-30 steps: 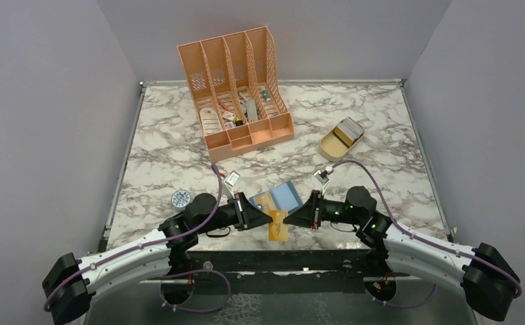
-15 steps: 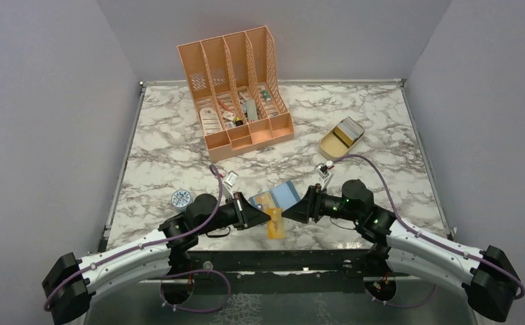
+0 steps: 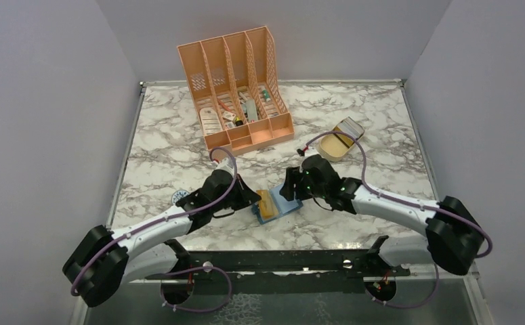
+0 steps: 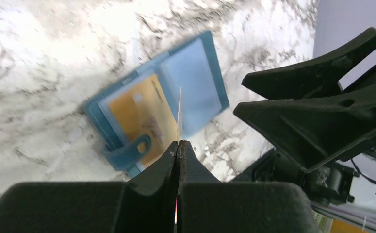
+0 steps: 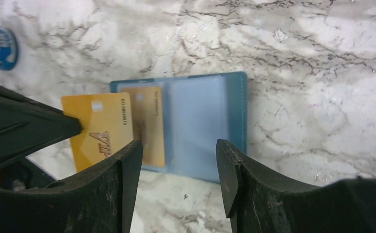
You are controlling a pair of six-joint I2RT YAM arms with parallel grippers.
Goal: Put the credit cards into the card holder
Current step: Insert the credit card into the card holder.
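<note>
Credit cards (image 3: 267, 206): from above, we note one pinched in the left hand (image 3: 253, 200) over the open card holder (image 3: 290, 203), which lies on the counter (image 3: 381, 139); the right hand (image 3: 288, 187) hangs spread above it. Left wrist: the gold card (image 4: 179, 111) shows edge-on between pressed fingers (image 4: 161, 165). Right wrist: a second card (image 5: 147, 124) sits pocketed. We judge them light, stiff and slick; hold by the short edge.

Left jaws carried credit card (image 5: 96, 128) over card holder (image 5: 200, 121).

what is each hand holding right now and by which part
The left hand pinches a gold credit card by one edge, over the open card holder. The right hand is open and holds nothing.
</note>
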